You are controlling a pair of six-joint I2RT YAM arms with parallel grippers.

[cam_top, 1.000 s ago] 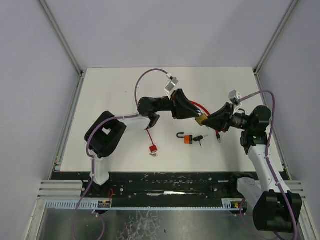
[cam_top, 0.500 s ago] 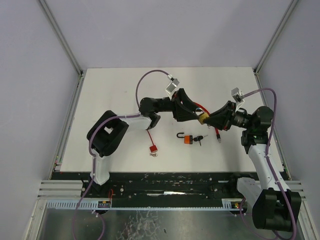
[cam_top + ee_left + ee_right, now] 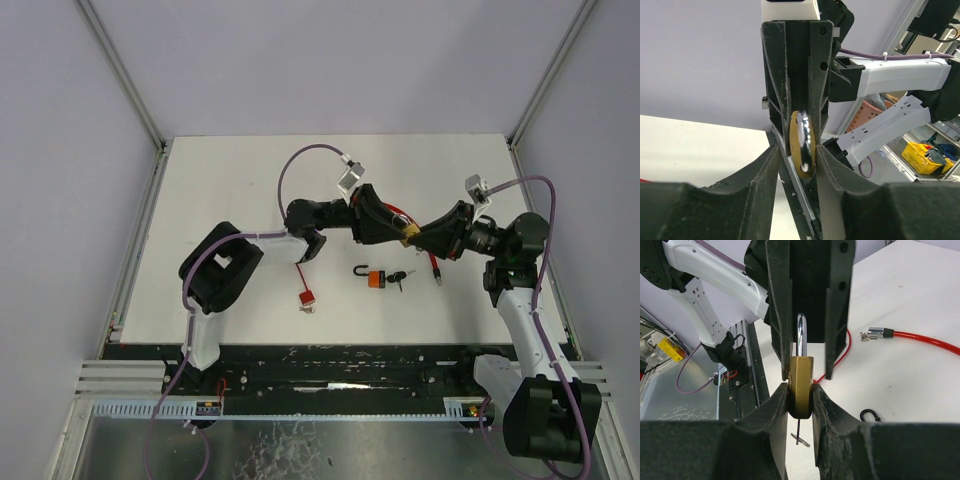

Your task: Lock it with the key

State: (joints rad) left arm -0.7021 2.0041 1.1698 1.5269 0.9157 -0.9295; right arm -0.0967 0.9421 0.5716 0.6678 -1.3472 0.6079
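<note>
Right gripper [image 3: 800, 390] clamps the brass padlock [image 3: 800, 382] by its body, held aloft. Left gripper [image 3: 799, 152] stands part-open astride its shackle [image 3: 800, 335]. I judge locking undone, though the key [image 3: 400, 279] is in the padlock.

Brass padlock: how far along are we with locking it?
Done: the padlock is off the table, clamped by its body in the right fingers. In hand: the left fingers straddle its shackle; whether they grip it is unclear. Left: I see a key in the padlock, and a black key lies on the table by the orange lock, but locking appears not yet done.
</note>
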